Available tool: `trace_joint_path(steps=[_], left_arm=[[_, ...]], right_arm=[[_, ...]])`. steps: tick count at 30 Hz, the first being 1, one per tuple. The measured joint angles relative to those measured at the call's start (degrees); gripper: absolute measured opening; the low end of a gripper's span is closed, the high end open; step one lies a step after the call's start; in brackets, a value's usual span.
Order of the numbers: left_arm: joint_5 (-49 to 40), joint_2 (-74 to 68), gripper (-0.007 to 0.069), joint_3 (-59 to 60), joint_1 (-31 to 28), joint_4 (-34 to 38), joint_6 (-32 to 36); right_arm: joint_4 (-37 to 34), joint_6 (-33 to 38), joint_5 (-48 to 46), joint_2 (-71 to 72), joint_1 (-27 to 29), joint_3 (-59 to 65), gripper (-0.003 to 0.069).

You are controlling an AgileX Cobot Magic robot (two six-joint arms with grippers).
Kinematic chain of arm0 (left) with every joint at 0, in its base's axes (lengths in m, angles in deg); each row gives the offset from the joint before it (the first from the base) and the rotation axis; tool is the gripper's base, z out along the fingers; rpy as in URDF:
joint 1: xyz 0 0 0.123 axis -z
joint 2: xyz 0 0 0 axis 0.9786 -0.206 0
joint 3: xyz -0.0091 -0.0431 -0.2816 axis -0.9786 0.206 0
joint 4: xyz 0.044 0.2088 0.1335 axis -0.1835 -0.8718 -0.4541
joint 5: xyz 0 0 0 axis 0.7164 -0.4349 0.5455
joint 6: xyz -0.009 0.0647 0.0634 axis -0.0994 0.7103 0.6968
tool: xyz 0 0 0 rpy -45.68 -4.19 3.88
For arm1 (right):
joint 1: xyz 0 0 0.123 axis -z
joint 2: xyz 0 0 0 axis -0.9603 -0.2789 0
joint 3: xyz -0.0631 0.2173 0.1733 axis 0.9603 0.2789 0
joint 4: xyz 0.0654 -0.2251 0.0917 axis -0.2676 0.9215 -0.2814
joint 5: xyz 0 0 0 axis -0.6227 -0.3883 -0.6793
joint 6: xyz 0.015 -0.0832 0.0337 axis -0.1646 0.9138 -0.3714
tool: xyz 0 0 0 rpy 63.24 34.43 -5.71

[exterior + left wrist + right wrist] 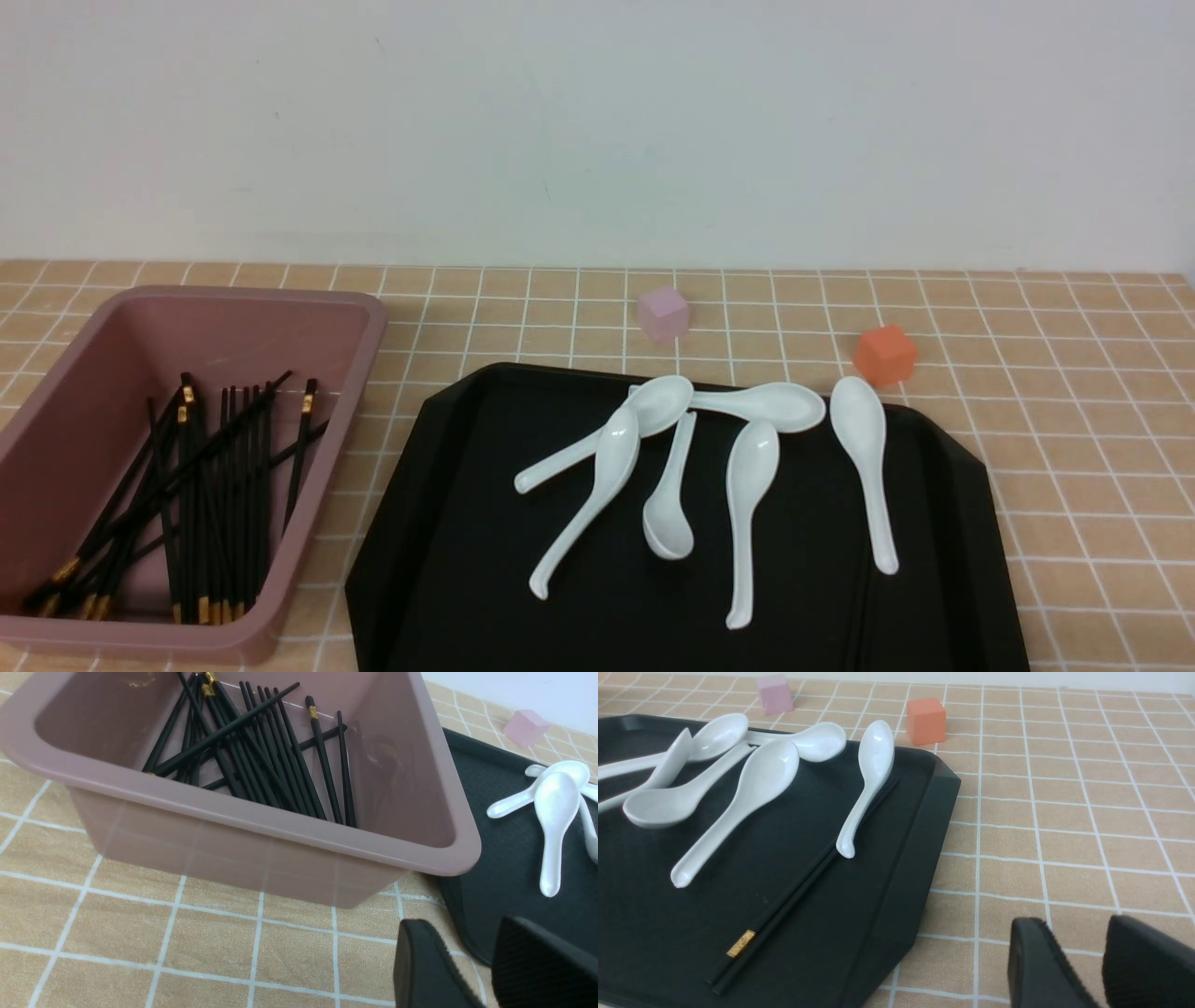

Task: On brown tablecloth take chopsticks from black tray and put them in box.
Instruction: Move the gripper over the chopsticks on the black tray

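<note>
A tan-brown tablecloth (1074, 448) gridded in thin white lines runs to a plain white wall (597, 121). At nine o'clock from the flat matte black tray (448, 560), the deep dusty-pink plastic box (233, 336) holds a heap of thin black gold-banded chopsticks (201, 495). Seemingly two more sticks (801, 891) lie on the tray by white ceramic spoons (747, 504). A small pink cube (664, 314) and an orange cube (884, 355) stand at twelve and one o'clock. The left gripper (481, 970) and right gripper (1087, 961) hang spread, empty.

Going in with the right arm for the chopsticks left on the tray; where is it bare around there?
Bare: the tablecloth right of the tray, nearer than the orange cube; also the tray's left part, between its rim and the spoons. Crowded: the chopsticks lie tight against the rightmost spoon, beside the right rim.
</note>
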Motion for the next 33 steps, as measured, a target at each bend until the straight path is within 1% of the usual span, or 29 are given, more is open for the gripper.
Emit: trace_joint_path(steps=[5,8,9,11,12,13,18,20,22,25,26,27,28,29,30,33], left_arm=[[0.0,0.0,0.0239,0.0,0.0,0.0,0.0],[0.0,0.0,0.0239,0.0,0.0,0.0,0.0],[0.0,0.0,0.0239,0.0,0.0,0.0,0.0],[0.0,0.0,0.0239,0.0,0.0,0.0,0.0],[0.0,0.0,0.0239,0.0,0.0,0.0,0.0],[0.0,0.0,0.0239,0.0,0.0,0.0,0.0],[0.0,0.0,0.0239,0.0,0.0,0.0,0.0],[0.0,0.0,0.0239,0.0,0.0,0.0,0.0],[0.0,0.0,0.0239,0.0,0.0,0.0,0.0],[0.0,0.0,0.0239,0.0,0.0,0.0,0.0],[0.0,0.0,0.0239,0.0,0.0,0.0,0.0],[0.0,0.0,0.0239,0.0,0.0,0.0,0.0],[0.0,0.0,0.0239,0.0,0.0,0.0,0.0],[0.0,0.0,0.0239,0.0,0.0,0.0,0.0],[0.0,0.0,0.0239,0.0,0.0,0.0,0.0],[0.0,0.0,0.0239,0.0,0.0,0.0,0.0]], right_arm=[[-0.81,-0.28,0.14,0.0,0.0,0.0,0.0239],[-9.71,-6.52,1.21,0.0,0.0,0.19,0.0239],[-15.61,-10.0,2.34,0.0,0.0,0.31,0.0239],[-22.87,-13.17,4.15,0.0,0.0,0.33,0.0239],[-24.06,-13.91,4.89,0.0,0.0,0.33,0.0239],[-28.16,-15.03,6.38,0.0,0.0,0.33,0.0239],[-35.66,-15.84,8.23,0.0,0.0,0.33,0.0239],[-37.49,-15.9,8.65,0.0,0.0,0.33,0.0229],[-37.53,-15.24,9.19,0.0,0.0,-0.75,0.0205],[-35.58,-11.49,9.67,-2.31,0.0,-6.67,0.0135],[-34.4,-9.54,8.59,-4.62,0.0,-10.15,0.0098],[-33.82,-9.19,8.27,-5.76,0.0,-10.75,0.0092],[-32.23,-7.73,5.88,-9.11,0.0,-13.86,0.006],[-29.87,-6.0,0.68,-14.86,0.0,-18.79,0.002],[-27.95,-5.54,-6.01,-20.57,0.0,-22.23,0.0002],[-25.15,-4.72,-20.02,-36.38,0.0,-28.26,0.0001]])
